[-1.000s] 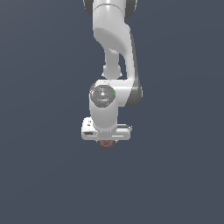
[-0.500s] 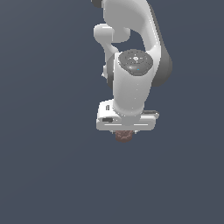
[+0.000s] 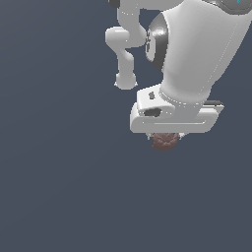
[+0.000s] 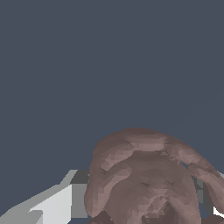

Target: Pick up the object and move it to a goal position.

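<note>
Grey void; gripper (image 3: 166, 140) seemingly clasping object (image 3: 164, 141)

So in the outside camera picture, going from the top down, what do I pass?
White jointed robot arm → wide white end effector → small reddish-brown lumpy object tucked under it, then plain dark grey background.

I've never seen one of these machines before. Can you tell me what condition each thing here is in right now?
End effector: shut on the reddish-brown lumpy object, which pokes out below it.
Reddish-brown lumpy object: gripped between the fingers; it fills the lower part of the wrist view and looks whole.
White robot arm: bent over, reaching down in the exterior view.
</note>
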Controlling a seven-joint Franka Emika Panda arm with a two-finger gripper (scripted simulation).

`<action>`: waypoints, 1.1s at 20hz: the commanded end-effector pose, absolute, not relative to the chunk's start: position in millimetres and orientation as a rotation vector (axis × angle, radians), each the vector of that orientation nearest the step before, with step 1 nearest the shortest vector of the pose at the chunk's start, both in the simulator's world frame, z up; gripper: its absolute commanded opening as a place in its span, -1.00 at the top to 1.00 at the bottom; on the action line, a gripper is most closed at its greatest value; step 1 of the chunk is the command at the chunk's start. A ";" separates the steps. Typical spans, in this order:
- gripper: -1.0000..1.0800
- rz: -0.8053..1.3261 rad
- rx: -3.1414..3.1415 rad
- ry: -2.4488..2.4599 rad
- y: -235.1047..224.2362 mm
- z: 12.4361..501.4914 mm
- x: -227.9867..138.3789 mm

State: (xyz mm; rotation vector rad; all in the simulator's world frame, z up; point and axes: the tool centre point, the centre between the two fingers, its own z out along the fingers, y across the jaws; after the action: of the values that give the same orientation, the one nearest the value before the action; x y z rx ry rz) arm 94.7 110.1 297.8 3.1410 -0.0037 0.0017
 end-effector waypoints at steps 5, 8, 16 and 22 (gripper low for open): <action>1.00 0.000 3.141 -0.006 140.1 339.8 100.1; 1.00 0.000 3.141 -0.006 150.4 353.8 102.4; 1.00 0.000 3.142 -0.005 165.5 374.6 106.5; 1.00 0.000 3.142 -0.005 169.6 380.2 108.1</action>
State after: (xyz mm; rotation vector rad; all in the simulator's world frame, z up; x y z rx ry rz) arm 107.7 168.9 378.9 3.1417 -0.0049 -0.0001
